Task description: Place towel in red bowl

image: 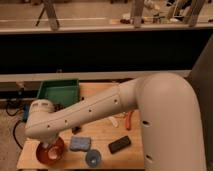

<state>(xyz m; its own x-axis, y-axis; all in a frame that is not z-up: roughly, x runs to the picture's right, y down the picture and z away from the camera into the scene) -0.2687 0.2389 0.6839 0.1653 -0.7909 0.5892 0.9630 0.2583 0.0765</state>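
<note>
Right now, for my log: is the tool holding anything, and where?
Cannot tell; the tool hangs over the red bowl, the towel lies unheld beside it.

The white arm (85,114) slants across the tabletop (102,134) from the right down to the near left corner, shutting off the middle from above. Its gripper (48,146) hangs low over the red bowl (59,155) and covers only the far edge of the bowl's opening. The towel (80,143) lies just right of the bowl, uncovered from above. The blue cup (93,158) crowds the towel's near right corner, and the black slab (119,144) lies further right, leaving a bare strip of wood between towel and slab. The green tray (58,90) takes the far left corner, and an orange-handled tool (129,120) lies by the arm at the right
</note>
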